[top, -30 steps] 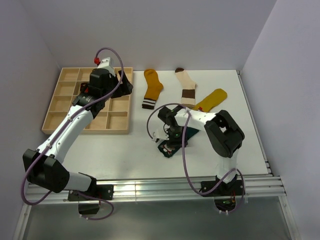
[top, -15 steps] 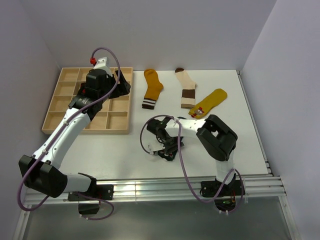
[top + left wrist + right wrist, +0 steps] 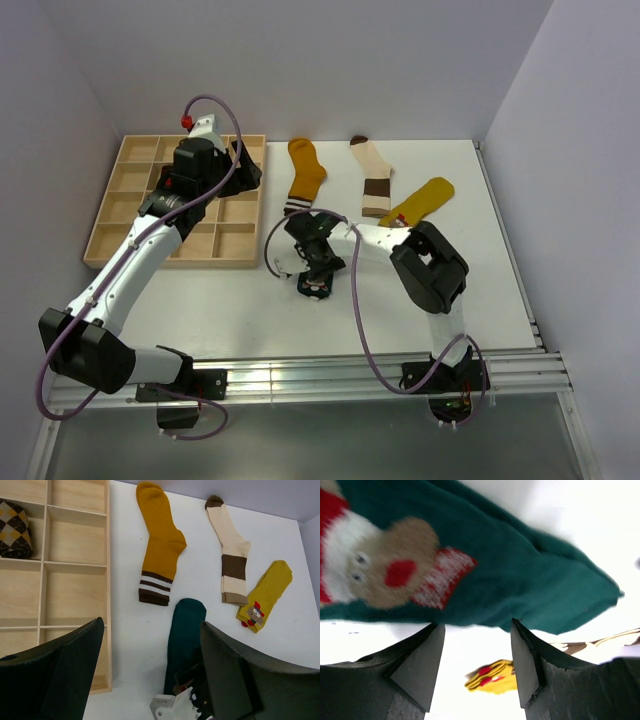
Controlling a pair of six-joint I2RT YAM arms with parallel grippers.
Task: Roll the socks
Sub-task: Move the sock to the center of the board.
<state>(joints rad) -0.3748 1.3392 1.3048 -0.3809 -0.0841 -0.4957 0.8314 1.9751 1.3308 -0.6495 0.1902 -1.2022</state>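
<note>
Four socks lie flat on the white table. The mustard sock (image 3: 305, 175) with a striped cuff (image 3: 160, 550), the cream sock (image 3: 372, 176) with brown bands (image 3: 227, 547) and the yellow sock (image 3: 421, 202) with a red mark (image 3: 265, 597) form the far row. Nearer lies a teal sock (image 3: 184, 637), mostly under my right arm in the top view. My right gripper (image 3: 313, 283) is low beside its middle, jaws open (image 3: 476, 625), with the sock's patterned fabric (image 3: 485, 575) just past the fingertips. My left gripper (image 3: 152, 665) hangs open above the tray's right edge (image 3: 246, 166).
A wooden compartment tray (image 3: 110, 190) takes up the far left of the table; one of its compartments holds a rolled brown and orange argyle sock (image 3: 15, 527). Walls close the table in at the back and both sides.
My right gripper has slid left across the table, beside the teal sock's middle, and its arm now covers that sock from above. The left arm has barely moved.
</note>
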